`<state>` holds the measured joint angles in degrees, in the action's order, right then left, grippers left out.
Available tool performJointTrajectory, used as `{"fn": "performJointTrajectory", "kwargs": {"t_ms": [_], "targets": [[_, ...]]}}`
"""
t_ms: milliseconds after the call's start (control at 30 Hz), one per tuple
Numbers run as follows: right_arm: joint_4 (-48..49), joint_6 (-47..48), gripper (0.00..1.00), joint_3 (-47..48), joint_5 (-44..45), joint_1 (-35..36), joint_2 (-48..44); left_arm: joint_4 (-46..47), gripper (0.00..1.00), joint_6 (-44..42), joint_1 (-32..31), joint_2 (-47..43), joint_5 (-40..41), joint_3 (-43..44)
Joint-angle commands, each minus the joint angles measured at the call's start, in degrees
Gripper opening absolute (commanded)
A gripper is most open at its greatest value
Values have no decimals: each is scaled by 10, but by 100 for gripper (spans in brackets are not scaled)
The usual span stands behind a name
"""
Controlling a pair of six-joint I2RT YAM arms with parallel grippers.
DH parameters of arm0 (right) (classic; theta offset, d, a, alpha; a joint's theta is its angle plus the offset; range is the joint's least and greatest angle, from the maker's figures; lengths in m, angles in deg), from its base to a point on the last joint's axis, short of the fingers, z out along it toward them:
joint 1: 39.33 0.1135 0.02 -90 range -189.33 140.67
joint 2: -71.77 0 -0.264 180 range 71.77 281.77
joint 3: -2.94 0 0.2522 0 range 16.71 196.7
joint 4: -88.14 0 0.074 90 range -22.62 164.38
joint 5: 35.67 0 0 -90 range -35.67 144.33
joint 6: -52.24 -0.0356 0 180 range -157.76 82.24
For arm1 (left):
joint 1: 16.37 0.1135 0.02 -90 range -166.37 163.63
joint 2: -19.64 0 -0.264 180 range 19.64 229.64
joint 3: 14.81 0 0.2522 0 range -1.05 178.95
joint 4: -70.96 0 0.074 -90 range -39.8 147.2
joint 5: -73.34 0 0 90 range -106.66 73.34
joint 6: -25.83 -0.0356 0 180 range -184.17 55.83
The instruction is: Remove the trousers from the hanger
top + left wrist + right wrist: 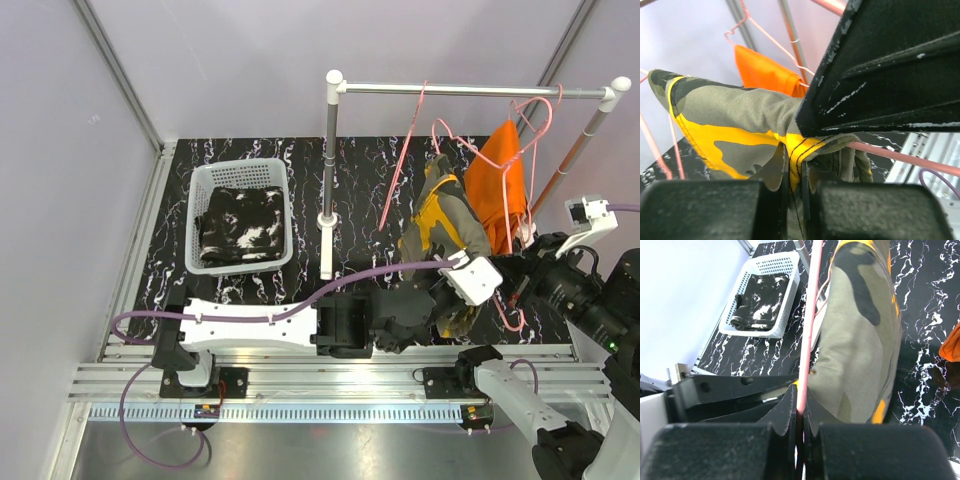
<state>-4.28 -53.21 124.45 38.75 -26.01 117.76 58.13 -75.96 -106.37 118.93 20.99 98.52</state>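
The camouflage trousers hang from a pink hanger under the rail. My left gripper is shut on their upper part; in the left wrist view the yellow and olive cloth is pinched between the pads, right beside the hanger wire. My right gripper is shut on the hanger's wire, next to the camouflage cloth. The orange trousers hang on another hanger behind. The black, white-splotched trousers lie in the basket.
The white basket stands at the back left. The rack's white post rises mid-table, its rail running to the right. An empty pink hanger dangles from the rail. Both arms crowd the right side.
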Motion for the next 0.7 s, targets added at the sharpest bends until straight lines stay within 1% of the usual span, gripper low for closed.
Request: {"fn": "performJointTrajectory", "kwargs": {"t_ms": [0,67,100,133,167,233,400,533,667], "targets": [[98,5,0,-2,-21,-1,-16,143,0,-38,-12,-20,83,-1],[101,8,0,-25,-14,-2,-21,183,0,-72,-25,-34,130,-19],[103,8,0,-33,-10,-2,-27,222,0,-83,-30,-38,147,-25],[104,7,0,-42,0,-2,-31,243,0,-94,-32,-43,177,-29],[104,8,0,-59,4,-1,-33,260,0,-114,-33,-48,190,-32],[107,8,0,-81,16,-2,-42,296,0,-126,-35,-64,214,-39],[110,8,0,-147,38,-2,-60,368,0,-191,-35,-87,237,-39],[112,4,0,-190,37,-2,-73,404,0,-254,-35,-94,236,-9],[107,4,0,-202,41,-2,-87,444,0,-311,-35,-95,230,31]]}}
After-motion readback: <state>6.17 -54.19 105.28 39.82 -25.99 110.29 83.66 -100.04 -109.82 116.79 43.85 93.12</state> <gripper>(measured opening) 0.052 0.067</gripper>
